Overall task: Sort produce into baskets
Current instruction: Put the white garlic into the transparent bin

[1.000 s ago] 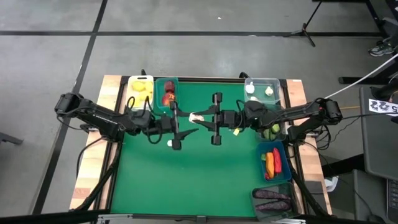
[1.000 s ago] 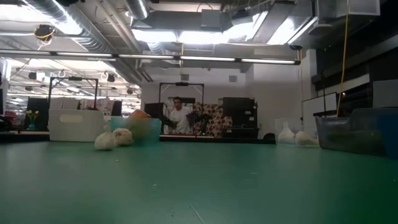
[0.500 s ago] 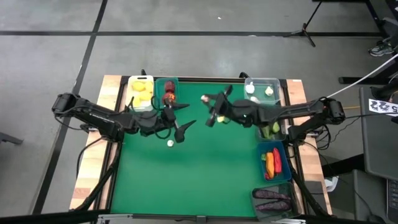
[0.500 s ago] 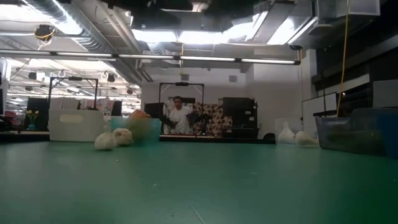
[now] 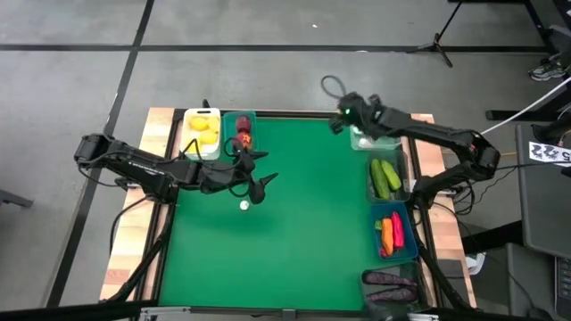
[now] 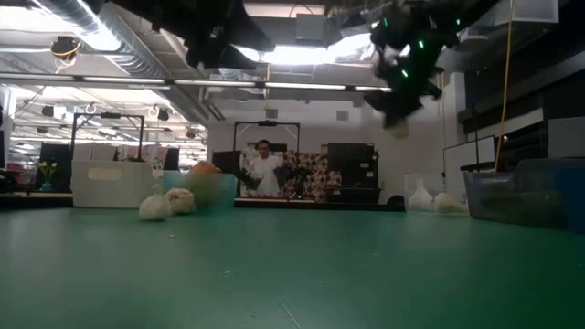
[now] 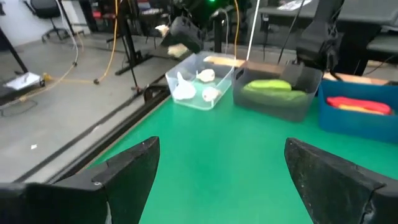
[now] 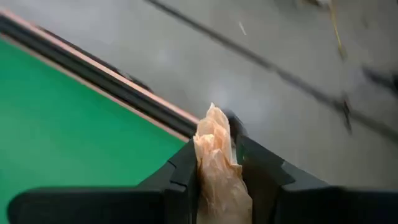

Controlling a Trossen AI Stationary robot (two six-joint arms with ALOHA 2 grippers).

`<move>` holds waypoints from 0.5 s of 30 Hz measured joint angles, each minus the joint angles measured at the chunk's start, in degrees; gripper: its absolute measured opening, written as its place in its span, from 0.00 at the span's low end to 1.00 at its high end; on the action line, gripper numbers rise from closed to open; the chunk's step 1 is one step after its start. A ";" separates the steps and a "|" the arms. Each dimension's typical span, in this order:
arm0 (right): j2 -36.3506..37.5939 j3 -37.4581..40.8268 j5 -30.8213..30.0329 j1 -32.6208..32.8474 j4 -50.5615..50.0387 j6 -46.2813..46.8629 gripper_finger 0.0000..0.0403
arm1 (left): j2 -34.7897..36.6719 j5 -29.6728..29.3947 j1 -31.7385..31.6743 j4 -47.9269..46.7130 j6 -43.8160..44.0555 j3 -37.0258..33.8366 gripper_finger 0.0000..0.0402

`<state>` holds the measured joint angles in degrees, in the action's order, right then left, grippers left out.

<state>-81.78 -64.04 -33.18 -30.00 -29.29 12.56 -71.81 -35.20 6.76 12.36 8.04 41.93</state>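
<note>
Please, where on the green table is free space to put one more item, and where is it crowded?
The green mat is bare across its middle and near half, between the left gripper and the baskets along the right edge. One garlic bulb lies loose below that gripper. Crowded: the far-left corner by the teal basket, and the right edge.

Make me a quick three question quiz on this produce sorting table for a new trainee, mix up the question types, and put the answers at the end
1. True or false: the left gripper is shut on a lemon.
2. Multiple choice: what does the right gripper hold? A) a carrot B) a garlic bulb C) an eggplant
3. Fill in: the cucumbers lie in the dark grey bin, between the clear bin of garlic and the ____ bin of carrots and chilies.

Key:
1. False. It is open over the green mat, near a loose garlic bulb.
2. B, held near the clear bin.
3. Blue.
</note>
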 joint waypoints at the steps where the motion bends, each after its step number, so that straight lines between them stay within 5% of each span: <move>1: 0.00 0.43 0.61 -2.43 -1.89 1.48 0.23 | 0.00 -0.02 0.02 -0.87 0.73 0.00 0.85; 10: -0.02 8.27 13.30 -16.07 -4.91 6.73 0.23 | 0.02 0.00 0.04 -3.54 4.01 0.00 0.85; 15: -0.02 10.13 20.24 -17.75 -4.89 4.46 0.37 | 0.02 1.51 0.27 -6.14 4.17 0.00 0.85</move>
<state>-81.80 -53.91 -12.94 -47.75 -34.18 17.02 -71.79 -33.69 7.03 6.22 12.21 41.93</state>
